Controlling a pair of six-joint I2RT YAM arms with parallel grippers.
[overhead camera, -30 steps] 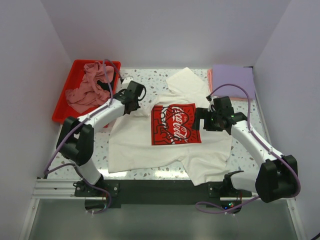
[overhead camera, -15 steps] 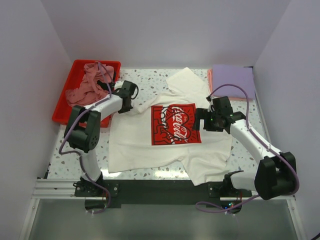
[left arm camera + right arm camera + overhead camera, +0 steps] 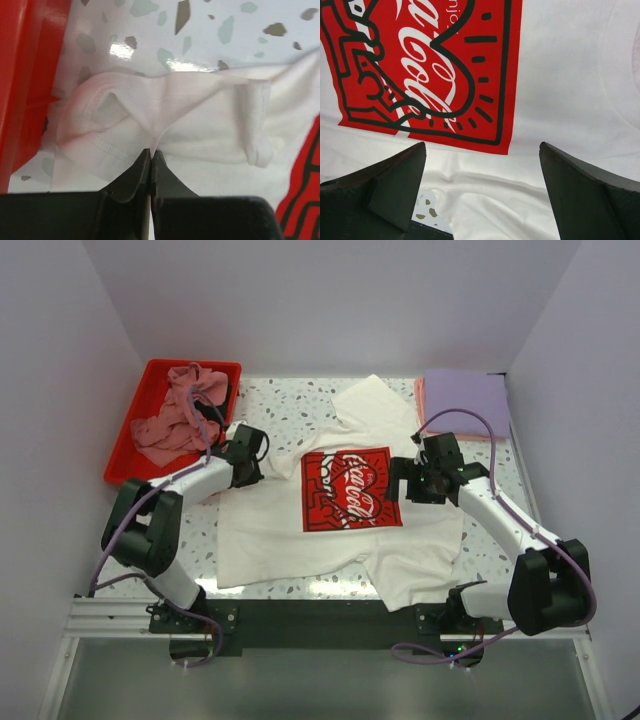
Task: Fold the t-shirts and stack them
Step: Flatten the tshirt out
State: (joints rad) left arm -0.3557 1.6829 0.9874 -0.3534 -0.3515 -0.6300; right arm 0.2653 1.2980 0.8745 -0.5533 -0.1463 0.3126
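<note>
Room: pale lilac walls on three sides of a speckled white counter [image 3: 290, 405].
White tee [image 3: 290, 535]: spread print-up across the centre of the top view, rumpled; its lower right corner hangs over the counter's near edge.
Print [image 3: 351, 488]: a red square with white script and black lines, in the middle of the frame.
Left sleeve [image 3: 165, 112]: bunched into a fold with its stitched hem curled up, lying on the counter just right of the tray.
Left arm [image 3: 195, 478]: reaches from lower left up to the sleeve, left of the print.
Left jaws: closed, pinching a ridge of the sleeve cloth at bottom centre of the left wrist view.
Right arm [image 3: 500, 515]: comes in from lower right, its head at the print's right edge.
Right jaws: spread wide with nothing between them, over the white tee beside the print's border; whether they touch the cloth cannot be told.
Tray [image 3: 120, 455]: red plastic, upper left of the frame.
Pink tee [image 3: 178, 412]: crumpled in the tray.
Lavender tee [image 3: 468, 400]: folded flat in the upper right corner of the counter, a pink edge [image 3: 419, 398] showing along its left side.
</note>
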